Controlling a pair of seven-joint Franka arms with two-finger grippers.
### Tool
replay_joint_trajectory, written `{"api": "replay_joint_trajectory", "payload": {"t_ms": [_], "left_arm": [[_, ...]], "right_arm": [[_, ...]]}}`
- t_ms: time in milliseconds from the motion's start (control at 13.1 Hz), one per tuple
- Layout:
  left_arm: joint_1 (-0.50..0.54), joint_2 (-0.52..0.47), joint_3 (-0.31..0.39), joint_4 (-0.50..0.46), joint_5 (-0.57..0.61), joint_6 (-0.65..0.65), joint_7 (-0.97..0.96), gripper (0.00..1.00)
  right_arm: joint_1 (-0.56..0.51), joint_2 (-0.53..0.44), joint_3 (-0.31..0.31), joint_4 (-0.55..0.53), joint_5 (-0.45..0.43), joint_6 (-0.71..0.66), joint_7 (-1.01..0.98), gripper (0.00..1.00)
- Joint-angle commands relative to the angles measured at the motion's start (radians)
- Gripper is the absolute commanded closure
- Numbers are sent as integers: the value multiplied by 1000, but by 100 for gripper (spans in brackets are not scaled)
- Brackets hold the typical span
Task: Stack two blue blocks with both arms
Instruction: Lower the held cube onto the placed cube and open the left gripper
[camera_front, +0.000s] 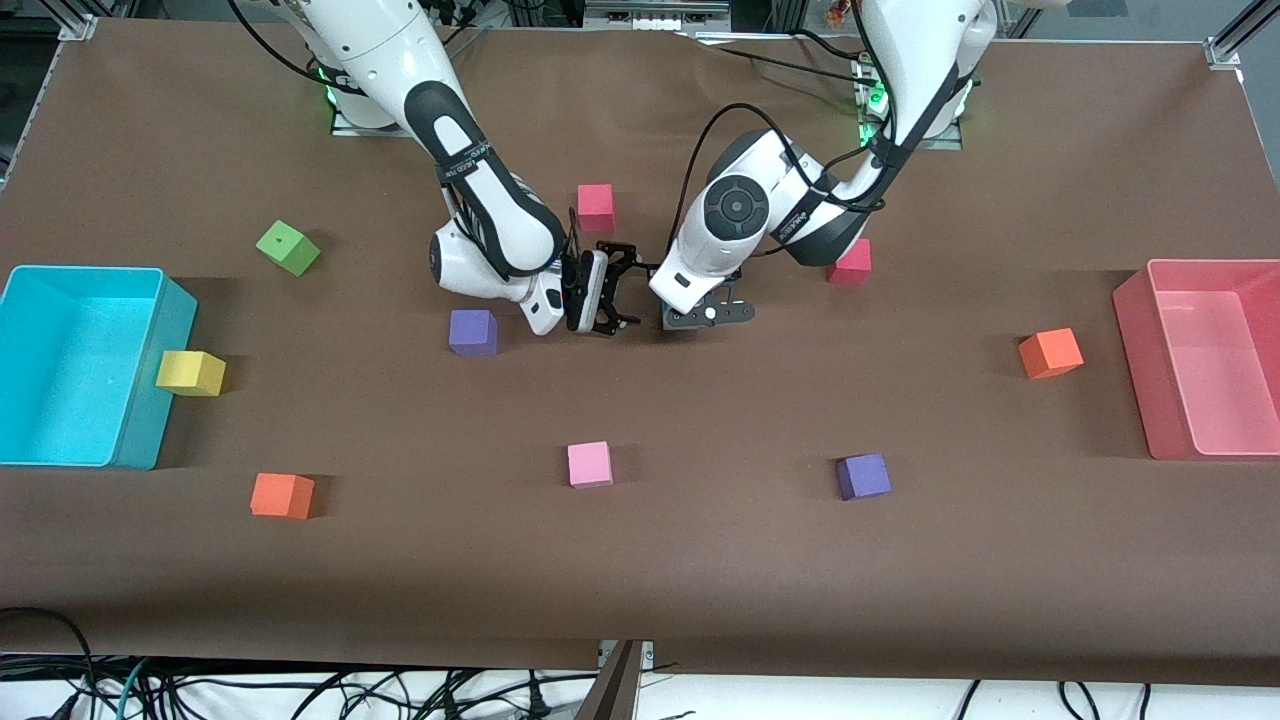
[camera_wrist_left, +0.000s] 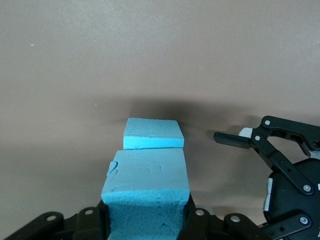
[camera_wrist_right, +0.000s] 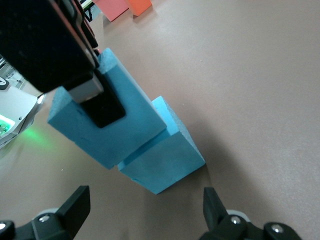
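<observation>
- Left gripper: jaws clamped on the upper blue block, near the middle of the table.
- Upper blue block: sits on the lower blue block, offset so the edges do not line up; the right wrist view shows one finger pressed against its side.
- Lower blue block: rests on the brown table surface, under the left gripper.
- Right gripper: jaws spread wide, holding nothing, just beside the two blocks.
- Nearby cubes: a purple cube lies toward the right arm's end; a pink cube lies nearer the front camera.
</observation>
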Motion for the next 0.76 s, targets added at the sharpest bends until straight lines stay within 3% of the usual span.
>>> {"api": "replay_joint_trajectory", "payload": {"t_ms": [0, 153, 229, 306, 382, 688], "left_arm": [[-33, 22, 18, 33, 1, -3, -18, 100], [-37, 25, 26, 35, 1, -3, -18, 100], [-40, 31, 30, 35, 0, -3, -18, 81], [-42, 36, 43, 35, 0, -3, -17, 47], [-42, 38, 47, 37, 0, -2, -17, 0], [-40, 21, 49, 38, 0, -3, -4, 0]], "right_arm": [[-8, 8, 5, 9, 21, -10, -24, 0], [-8, 8, 5, 9, 21, -10, -24, 0], [-8, 8, 5, 7, 21, -10, -26, 0], [-8, 8, 4, 7, 21, -10, -27, 0], [-8, 6, 4, 6, 21, -10, -26, 0], [-8, 1, 2, 4, 13, -10, -17, 0]]}}
